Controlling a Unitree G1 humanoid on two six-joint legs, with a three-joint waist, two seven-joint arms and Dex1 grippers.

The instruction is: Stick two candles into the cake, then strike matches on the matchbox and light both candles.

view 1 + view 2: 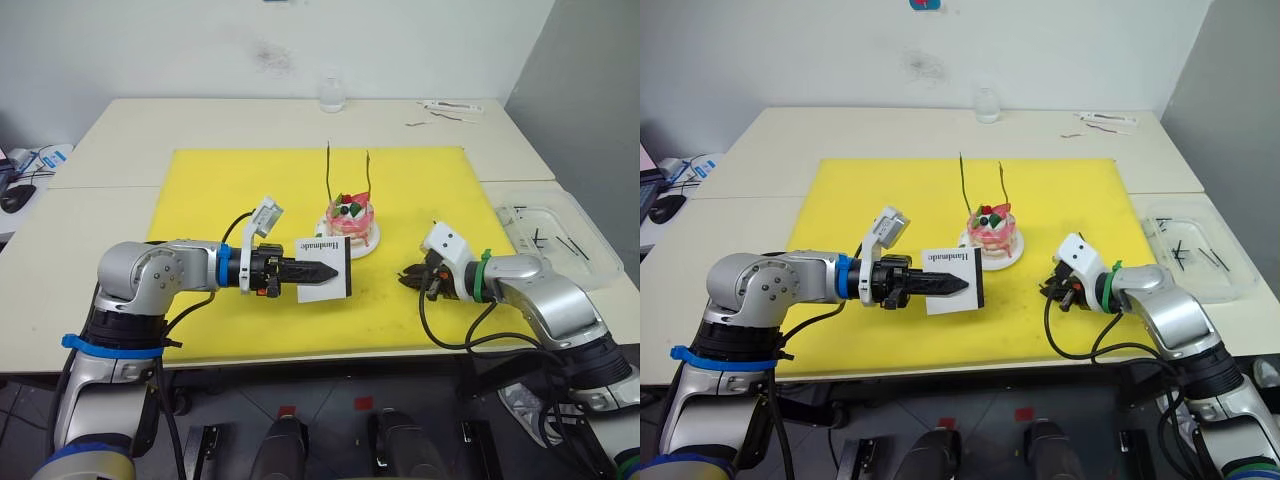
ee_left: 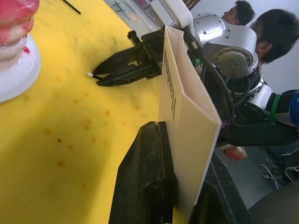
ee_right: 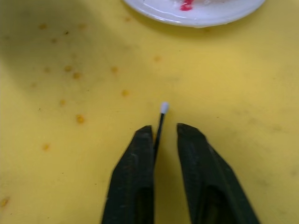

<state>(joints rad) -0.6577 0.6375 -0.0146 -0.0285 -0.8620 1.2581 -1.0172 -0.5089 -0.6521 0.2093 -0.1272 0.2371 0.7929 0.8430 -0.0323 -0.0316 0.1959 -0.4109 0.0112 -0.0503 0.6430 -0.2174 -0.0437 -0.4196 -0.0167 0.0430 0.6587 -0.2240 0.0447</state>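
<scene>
I see the cake just right of center in the left eye view, a small pink-and-white layered round topped with a strawberry and dark berries, sitting on a small white plate on the yellow mat. Two candles stand in it: a greenish one on the left and a tan one on the right, both thin as wire and taller than the cake. My left gripper is clenched on the matchbox, a flat white box with small black "Handmade" lettering, held on edge just in front of the plate, low center of the frame. My right gripper sits right of center, near the plate, its tips pointing toward the matchbox; one match, a short dark stick with a white head, lies against the inner face of one finger with a narrow gap to the other, so I cannot tell whether it is truly pinched. At the right edge, a clear plastic tray holds a few more dark sticks; I count about three, though they are too small to be sure. A clear cup stands at upper center of the table.
</scene>
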